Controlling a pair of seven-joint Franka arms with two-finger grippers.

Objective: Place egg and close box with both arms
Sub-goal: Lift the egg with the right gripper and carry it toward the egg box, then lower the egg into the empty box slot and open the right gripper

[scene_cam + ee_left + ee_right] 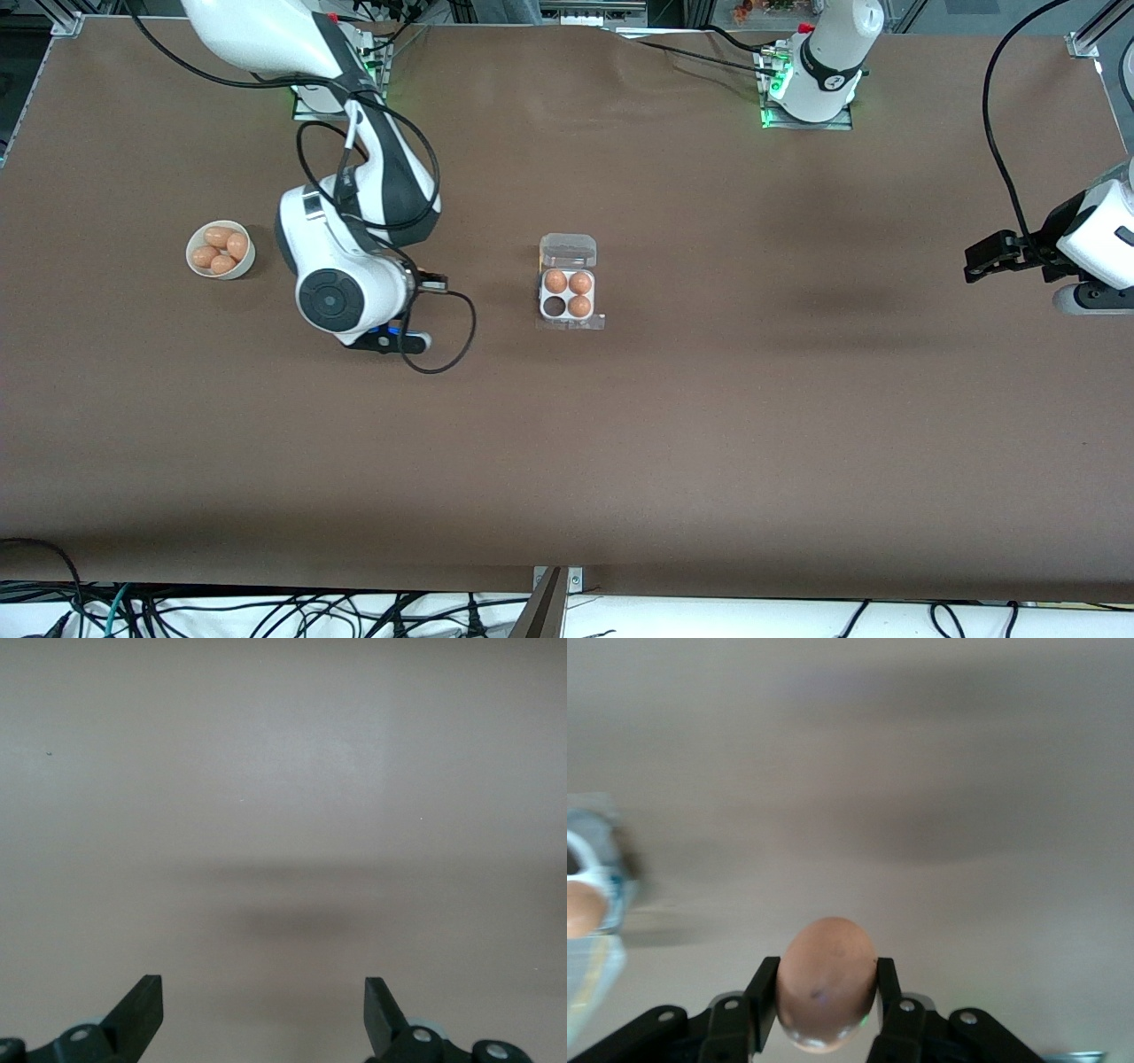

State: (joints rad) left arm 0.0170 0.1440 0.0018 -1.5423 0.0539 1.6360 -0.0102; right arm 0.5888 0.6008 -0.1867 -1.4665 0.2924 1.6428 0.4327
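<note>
The egg [827, 981] is orange-brown and sits between the fingers of my right gripper [827, 973], which is shut on it. In the front view the right arm's hand [354, 301] hangs over the table between the bowl and the box. The box [569, 316] stands in the middle of the table, and its clear lid [568, 251] lies open toward the robots' bases. Three eggs fill its cells and one cell [555, 307] is dark and bare. An edge of the box [589, 948] shows in the right wrist view. My left gripper [983, 261] [264, 992] waits open over bare table at the left arm's end.
A round white bowl [197, 266] with several eggs stands toward the right arm's end of the table. A black cable [443, 354] loops below the right arm's hand. Brown cloth covers the table.
</note>
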